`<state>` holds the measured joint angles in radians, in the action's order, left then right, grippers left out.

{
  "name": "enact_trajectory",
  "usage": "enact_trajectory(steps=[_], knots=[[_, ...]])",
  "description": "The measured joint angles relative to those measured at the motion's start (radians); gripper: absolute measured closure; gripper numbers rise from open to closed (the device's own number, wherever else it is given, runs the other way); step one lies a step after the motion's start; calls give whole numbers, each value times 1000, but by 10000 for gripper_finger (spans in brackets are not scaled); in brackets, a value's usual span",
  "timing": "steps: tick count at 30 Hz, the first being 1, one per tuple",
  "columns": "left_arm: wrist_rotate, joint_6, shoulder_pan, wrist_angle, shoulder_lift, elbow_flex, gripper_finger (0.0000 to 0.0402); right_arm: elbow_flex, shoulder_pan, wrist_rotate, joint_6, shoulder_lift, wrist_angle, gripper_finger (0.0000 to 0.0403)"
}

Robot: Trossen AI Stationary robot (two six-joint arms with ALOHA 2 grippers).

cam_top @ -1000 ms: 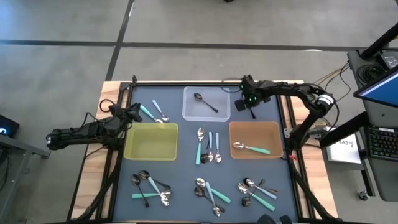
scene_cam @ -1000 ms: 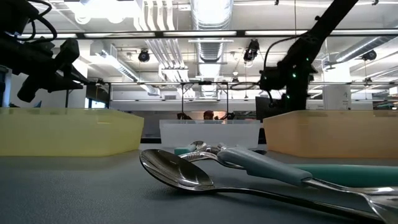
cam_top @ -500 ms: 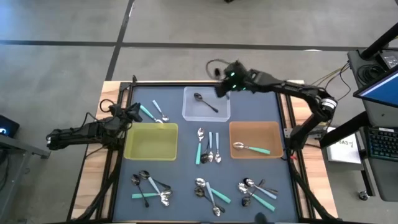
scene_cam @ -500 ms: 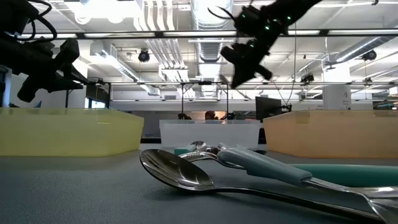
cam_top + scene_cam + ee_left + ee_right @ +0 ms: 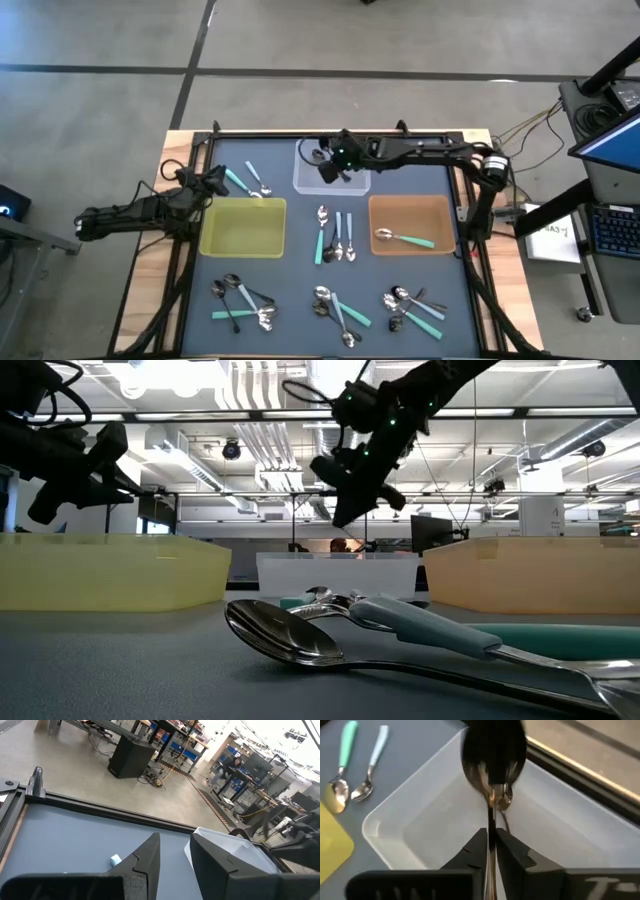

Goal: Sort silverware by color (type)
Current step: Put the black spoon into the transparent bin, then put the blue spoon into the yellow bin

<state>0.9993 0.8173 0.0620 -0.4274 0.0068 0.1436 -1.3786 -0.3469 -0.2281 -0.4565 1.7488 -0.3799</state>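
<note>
Most of the sorting is judged still to be done. On the tabletop (image 5: 280, 285), three mixed heaps of silverware (image 5: 335, 310) and a small row lie on the near side of the clear tray (image 5: 305, 180), unsorted. The yellow tray (image 5: 243, 228), beside it, is empty; the orange-brown tray (image 5: 410, 212) holds one teal-handled spoon (image 5: 402, 238). Over the clear tray, the right hand (image 5: 490, 842) is closed on a dark spoon (image 5: 493, 755), not yet released. The left hand (image 5: 172, 852), slightly parted and empty, waits by two spoons (image 5: 247, 181) left of the clear tray.
</note>
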Motion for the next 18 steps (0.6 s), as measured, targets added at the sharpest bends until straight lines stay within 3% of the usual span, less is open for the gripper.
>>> enact_trajectory(steps=[6,9,13,18], knots=[[0,0,0,0,0,0,313,-8,16,26,-28,-8,-2,321],[0,0,0,0,0,0,313,-8,17,54,-125,-29,-14,304],[0,0,0,0,0,0,313,-9,45,179,-245,-51,-8,298],[0,0,0,0,0,0,313,-7,161,194,-385,-40,-15,308]])
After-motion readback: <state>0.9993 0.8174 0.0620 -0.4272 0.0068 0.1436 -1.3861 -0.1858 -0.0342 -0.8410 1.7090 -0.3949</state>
